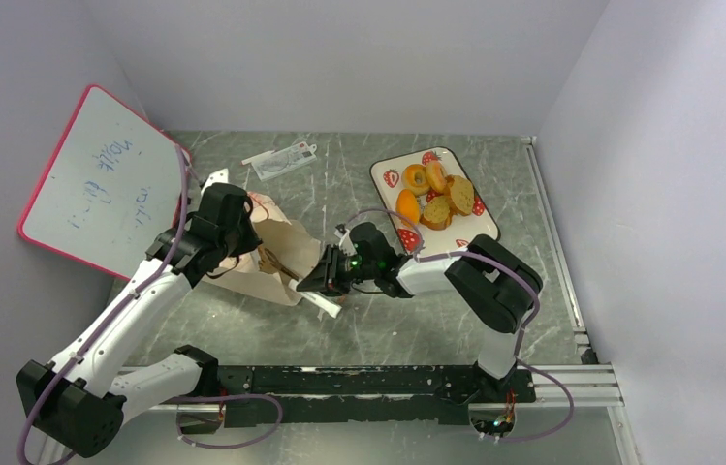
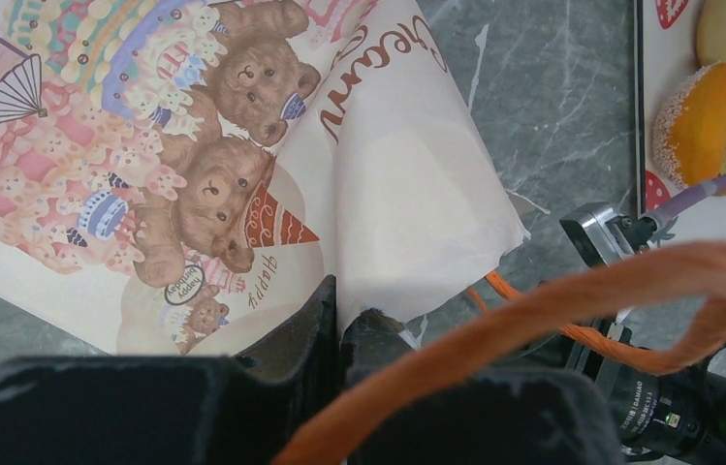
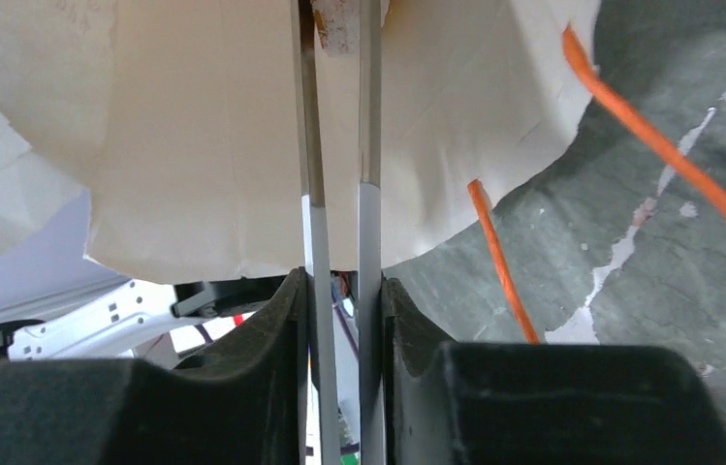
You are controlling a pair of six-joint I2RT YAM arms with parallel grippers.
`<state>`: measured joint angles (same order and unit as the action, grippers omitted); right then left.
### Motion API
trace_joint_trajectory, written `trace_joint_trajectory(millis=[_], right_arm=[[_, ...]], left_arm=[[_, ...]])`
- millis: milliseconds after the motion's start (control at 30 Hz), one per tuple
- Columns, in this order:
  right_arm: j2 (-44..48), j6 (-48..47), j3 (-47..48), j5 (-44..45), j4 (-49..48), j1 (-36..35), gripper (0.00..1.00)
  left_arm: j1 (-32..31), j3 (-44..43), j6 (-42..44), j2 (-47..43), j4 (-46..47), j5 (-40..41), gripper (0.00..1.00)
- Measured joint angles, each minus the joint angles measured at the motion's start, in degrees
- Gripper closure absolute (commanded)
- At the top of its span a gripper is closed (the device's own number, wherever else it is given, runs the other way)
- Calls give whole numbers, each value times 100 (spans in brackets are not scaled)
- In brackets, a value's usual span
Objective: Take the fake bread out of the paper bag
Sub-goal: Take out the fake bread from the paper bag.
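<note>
The paper bag (image 1: 281, 254) lies on its side left of centre, its bear picture showing in the left wrist view (image 2: 213, 184). My left gripper (image 1: 245, 235) is shut on the bag's paper edge (image 2: 344, 310); an orange cord handle (image 2: 572, 300) crosses in front. My right gripper (image 1: 312, 283) is shut on grey tongs (image 3: 337, 174) that reach into the bag's mouth (image 3: 194, 145). A small brown bit (image 3: 337, 24) sits at the tong tips; I cannot tell what it is. Several fake bread pieces (image 1: 434, 194) lie on the strawberry tray (image 1: 483, 230), also in the left wrist view (image 2: 703, 121).
A pink-rimmed whiteboard (image 1: 97, 184) leans against the left wall. A clear packet with a tag card (image 1: 281, 160) lies at the back. A metal rail (image 1: 557, 252) runs along the right side.
</note>
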<state>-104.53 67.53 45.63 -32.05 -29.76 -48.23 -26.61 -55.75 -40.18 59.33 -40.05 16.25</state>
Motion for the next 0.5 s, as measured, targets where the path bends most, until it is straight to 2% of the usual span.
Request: trace_joint_trajectory(millis=[167, 500], right_arm=[[44, 81, -2, -120, -72, 7, 99], [1338, 9, -629, -192, 555, 470, 100]], left_arm=[[-13, 0, -136, 2, -2, 55, 93], [-24, -98, -501, 83, -216, 710, 93]])
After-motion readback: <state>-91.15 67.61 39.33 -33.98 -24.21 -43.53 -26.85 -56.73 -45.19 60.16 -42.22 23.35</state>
